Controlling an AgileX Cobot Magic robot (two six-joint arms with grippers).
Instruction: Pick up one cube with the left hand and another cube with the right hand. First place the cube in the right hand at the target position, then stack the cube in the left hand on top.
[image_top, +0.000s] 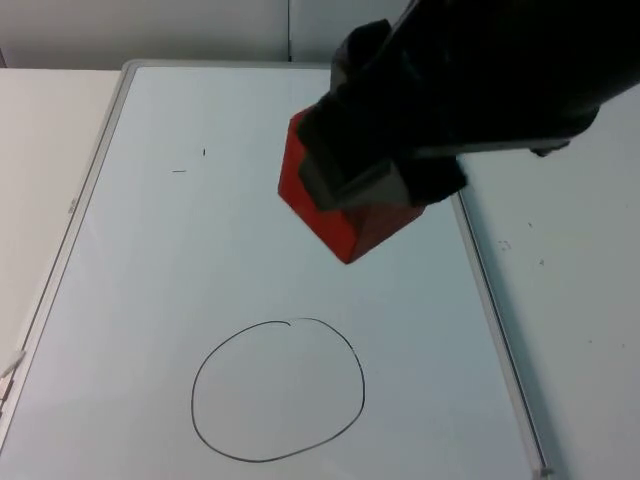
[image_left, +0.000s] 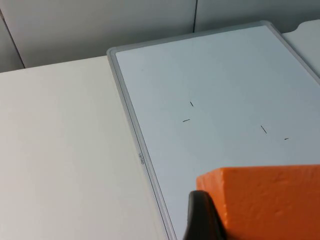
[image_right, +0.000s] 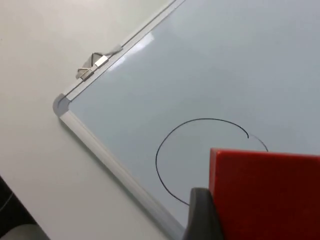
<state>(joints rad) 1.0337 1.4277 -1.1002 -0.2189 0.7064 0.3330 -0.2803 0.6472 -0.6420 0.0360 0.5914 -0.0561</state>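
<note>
High over the whiteboard (image_top: 200, 250), my right gripper (image_top: 362, 185) is shut on a red cube (image_top: 345, 228), up and to the right of the hand-drawn black circle (image_top: 278, 390). The right wrist view has that red cube (image_right: 265, 195) against a black fingertip (image_right: 200, 217), with the circle (image_right: 200, 160) on the board beyond it. My left gripper is shut on an orange cube (image_left: 265, 200); one black fingertip (image_left: 202, 220) presses its side, held in the air above the whiteboard's (image_left: 215, 90) left part near the grey frame (image_left: 131, 130).
Short pen marks (image_top: 190, 162) dot the board's far part. A metal clip (image_right: 92, 65) sits on the board's edge near a corner. Bare white table (image_left: 60, 150) lies on both sides of the board, and the grey partition wall (image_left: 100, 25) closes off the back.
</note>
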